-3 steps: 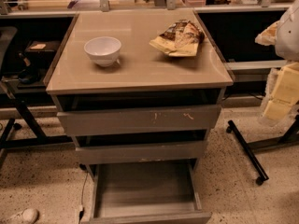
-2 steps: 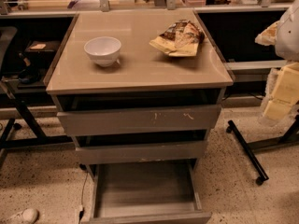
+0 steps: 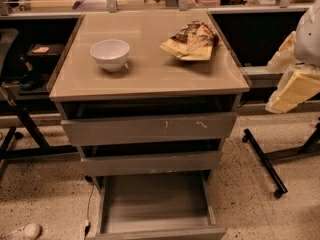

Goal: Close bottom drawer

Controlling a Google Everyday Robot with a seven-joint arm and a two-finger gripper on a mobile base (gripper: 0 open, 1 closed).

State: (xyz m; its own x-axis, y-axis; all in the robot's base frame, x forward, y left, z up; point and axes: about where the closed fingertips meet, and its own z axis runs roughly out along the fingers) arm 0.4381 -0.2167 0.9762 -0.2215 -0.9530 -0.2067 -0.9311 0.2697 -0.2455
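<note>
Bottom drawer (image 3: 156, 204) pulled far out under the desk (image 3: 150, 71); bowl (image 3: 110, 54) and snack bag (image 3: 191, 40) on top; pincer (image 3: 295, 86) at right edge, apart from drawer, open or closed: can't tell

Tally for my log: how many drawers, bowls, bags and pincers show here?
Drawers: 3, top drawer, middle drawer, bottom drawer pulled far out.
Bowls: 1, white bowl.
Bags: 1, snack bag.
Pincers: 1, pincer at right edge, apart from the drawers.
Total: 6.
</note>
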